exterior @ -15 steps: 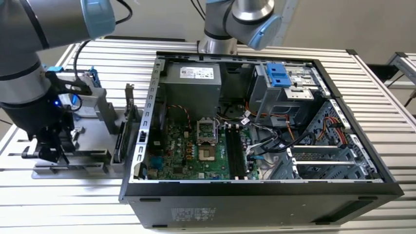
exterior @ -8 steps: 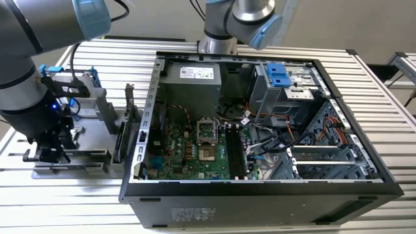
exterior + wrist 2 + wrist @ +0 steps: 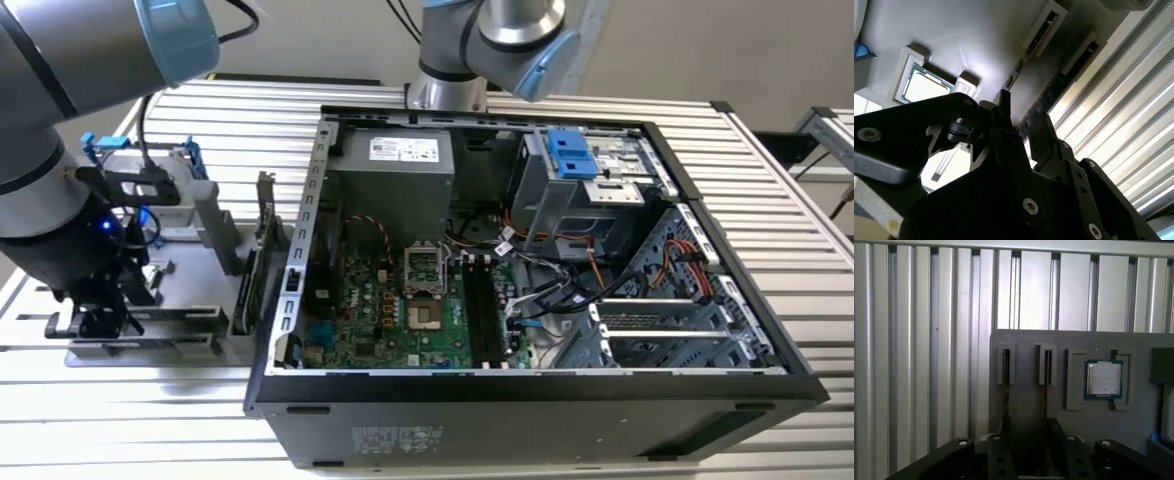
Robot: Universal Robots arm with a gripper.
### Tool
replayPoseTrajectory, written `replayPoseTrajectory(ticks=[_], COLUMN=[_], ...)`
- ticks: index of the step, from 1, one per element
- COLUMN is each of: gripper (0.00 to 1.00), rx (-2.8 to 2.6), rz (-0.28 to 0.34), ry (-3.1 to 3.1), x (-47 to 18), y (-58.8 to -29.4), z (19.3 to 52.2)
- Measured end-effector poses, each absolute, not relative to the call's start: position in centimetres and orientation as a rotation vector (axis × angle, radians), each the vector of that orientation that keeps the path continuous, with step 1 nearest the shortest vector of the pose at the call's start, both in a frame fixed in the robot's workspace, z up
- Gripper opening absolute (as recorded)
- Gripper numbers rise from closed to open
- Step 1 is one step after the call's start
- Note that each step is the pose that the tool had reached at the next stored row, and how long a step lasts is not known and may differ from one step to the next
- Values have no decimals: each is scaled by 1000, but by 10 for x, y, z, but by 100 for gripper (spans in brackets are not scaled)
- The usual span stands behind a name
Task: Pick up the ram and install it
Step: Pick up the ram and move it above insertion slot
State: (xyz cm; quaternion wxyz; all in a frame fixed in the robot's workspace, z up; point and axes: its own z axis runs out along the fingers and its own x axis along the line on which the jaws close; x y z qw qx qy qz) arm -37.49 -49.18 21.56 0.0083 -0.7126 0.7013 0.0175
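Claw is set low over a grey holder, at the arm's end in the exterior view. The holder is laid on the slatted worktop, to the exterior view's left of the open case.

Claw is held open. A clear gap is seen between the fingers in both wrist views, and nothing is gripped.

Ram is stood edge-on in the holder, its far end seated in a small bracket, just beside the processor. It is seen running back into the gap, close to one finger. Whether it is touched cannot be told.

A second stick is stood parallel in its own bracket, on the side away from the processor, lined up with the other finger.

Black slots are seen on the board inside the case, well apart from the claw.
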Motion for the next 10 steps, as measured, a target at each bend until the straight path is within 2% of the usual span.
replayPoseTrajectory(ticks=[10], gripper=[100], rx=[-2228], rz=[60], ry=[2193], x=[-375], y=[-506], z=[216])
